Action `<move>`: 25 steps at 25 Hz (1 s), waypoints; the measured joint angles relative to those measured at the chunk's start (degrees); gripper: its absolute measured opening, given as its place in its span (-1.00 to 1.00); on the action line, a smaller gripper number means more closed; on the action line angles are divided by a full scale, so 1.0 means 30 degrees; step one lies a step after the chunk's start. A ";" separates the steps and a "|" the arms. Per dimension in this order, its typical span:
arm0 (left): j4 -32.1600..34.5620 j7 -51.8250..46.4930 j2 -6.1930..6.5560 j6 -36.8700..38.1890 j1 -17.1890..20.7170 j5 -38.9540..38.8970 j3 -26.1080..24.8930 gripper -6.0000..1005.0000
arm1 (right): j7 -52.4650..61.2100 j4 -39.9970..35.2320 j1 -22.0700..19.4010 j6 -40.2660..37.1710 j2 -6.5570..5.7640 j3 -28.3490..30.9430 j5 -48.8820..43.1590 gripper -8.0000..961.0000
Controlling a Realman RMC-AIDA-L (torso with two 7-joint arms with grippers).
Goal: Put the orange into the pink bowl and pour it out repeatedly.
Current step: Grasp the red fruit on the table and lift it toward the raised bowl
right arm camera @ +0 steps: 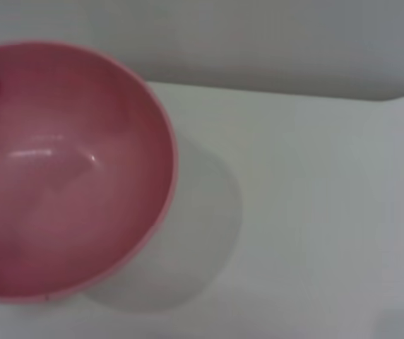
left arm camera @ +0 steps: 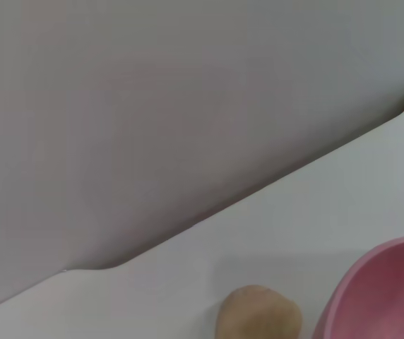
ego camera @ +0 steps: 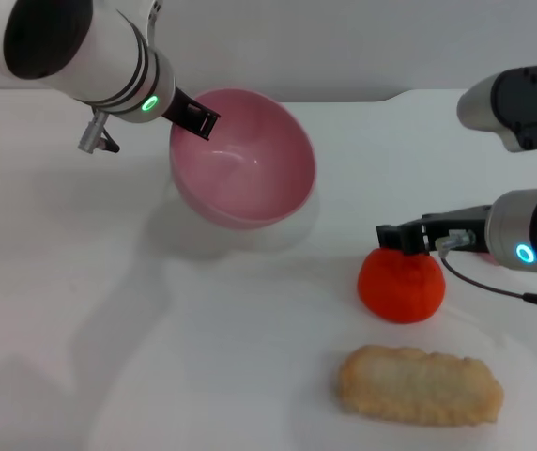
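My left gripper (ego camera: 196, 116) is clamped on the rim of the pink bowl (ego camera: 250, 169), tipping its empty mouth toward the orange (ego camera: 402, 285) on the table (ego camera: 109, 329), while my right gripper (ego camera: 398, 239) nears the fruit's top, closure unclear, apparently to lift it in

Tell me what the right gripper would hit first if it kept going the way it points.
Probably the bright orange toy fruit: the right gripper, just above it, points mostly downward, though depth is unclear.
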 joint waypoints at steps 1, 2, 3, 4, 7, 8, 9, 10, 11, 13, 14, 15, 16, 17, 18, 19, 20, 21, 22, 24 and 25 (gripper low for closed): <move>-0.0038 0.0008 0.0001 0.0069 -0.0034 0.0008 -0.0004 -0.90 | 0.0067 0.0097 0.0027 0.0049 -0.0001 -0.0043 -0.0030 0.28; -0.0043 0.0019 0.0001 0.0098 -0.0035 0.0014 -0.0006 -0.90 | 0.0082 0.0223 0.0060 0.0046 0.0000 -0.0065 -0.0033 0.28; -0.0043 0.0019 0.0001 0.0098 -0.0035 0.0014 -0.0006 -0.90 | 0.0086 0.0389 0.0116 0.0024 -0.0001 -0.0074 -0.0033 0.28; -0.0045 0.0029 0.0001 0.0124 -0.0035 0.0017 -0.0009 -0.90 | 0.0088 0.0593 0.0196 -0.0013 -0.0001 -0.0082 -0.0026 0.28; -0.0050 0.0108 0.0000 0.0148 -0.0034 0.0018 -0.0016 -0.90 | 0.0100 0.1307 0.0509 -0.0128 -0.0021 -0.0091 0.0055 0.28; -0.0056 0.0220 -0.0001 0.0152 -0.0034 0.0019 -0.0022 -0.90 | 0.0102 0.1611 0.0629 -0.0237 -0.0022 -0.0114 0.0108 0.28; -0.0057 0.0227 -0.0001 0.0152 -0.0034 0.0021 -0.0025 -0.90 | 0.0104 0.1841 0.0741 -0.0314 -0.0023 -0.0135 0.0156 0.28; -0.0057 0.0227 -0.0001 0.0152 -0.0034 0.0021 -0.0025 -0.90 | 0.0106 0.2105 0.0849 -0.0396 -0.0018 -0.0175 0.0213 0.28; -0.0059 0.0235 0.0001 0.0152 -0.0034 0.0022 -0.0027 -0.91 | 0.0108 0.2315 0.0951 -0.0487 -0.0012 -0.0233 0.0255 0.28; -0.0059 0.0259 -0.0001 0.0151 -0.0036 0.0021 -0.0026 -0.90 | 0.0112 0.2801 0.1156 -0.0716 0.0002 -0.0366 0.0477 0.28; -0.0060 0.0275 -0.0001 0.0145 -0.0046 0.0022 -0.0027 -0.90 | 0.0109 0.3095 0.1278 -0.0902 0.0002 -0.0426 0.0789 0.28; -0.0060 0.0275 -0.0001 0.0145 -0.0046 0.0022 -0.0027 -0.90 | 0.0101 0.3539 0.1483 -0.1168 -0.0015 -0.0525 0.1316 0.28; -0.0059 0.0309 -0.0001 0.0137 -0.0059 0.0021 -0.0019 -0.90 | 0.0101 0.3539 0.1483 -0.1168 -0.0015 -0.0525 0.1316 0.26; -0.0059 0.0353 -0.0001 0.0126 -0.0061 0.0022 -0.0014 -0.90 | 0.0074 0.3781 0.1593 -0.1294 -0.0022 -0.0590 0.1499 0.25; -0.0059 0.0397 -0.0005 0.0122 -0.0062 0.0020 -0.0012 -0.90 | 0.0058 0.3995 0.1692 -0.1369 -0.0028 -0.0661 0.1621 0.24; -0.0059 0.0485 -0.0013 0.0120 -0.0064 0.0020 0.0004 -0.90 | 0.0053 0.4231 0.1806 -0.1458 -0.0029 -0.0765 0.1666 0.22; -0.0059 0.0602 -0.0027 0.0133 -0.0068 0.0008 0.0025 -0.90 | 0.0053 0.4494 0.1938 -0.1523 -0.0030 -0.0887 0.1687 0.21; -0.0059 0.0616 -0.0030 0.0138 -0.0068 0.0009 0.0029 -0.90 | 0.0054 0.4704 0.2047 -0.1557 -0.0030 -0.0976 0.1696 0.20; -0.0058 0.0649 -0.0035 0.0141 -0.0069 0.0002 0.0037 -0.90 | 0.0052 0.4969 0.2187 -0.1567 -0.0031 -0.1037 0.1703 0.18; -0.0052 0.0667 -0.0035 0.0122 -0.0069 0.0001 0.0038 -0.90 | 0.0052 0.5447 0.2462 -0.1540 -0.0030 -0.1197 0.1715 0.16; 0.0027 0.0685 -0.0033 0.0039 -0.0070 -0.0002 0.0065 -0.90 | -0.0028 0.5556 0.2537 -0.1503 -0.0029 -0.1289 0.1729 0.15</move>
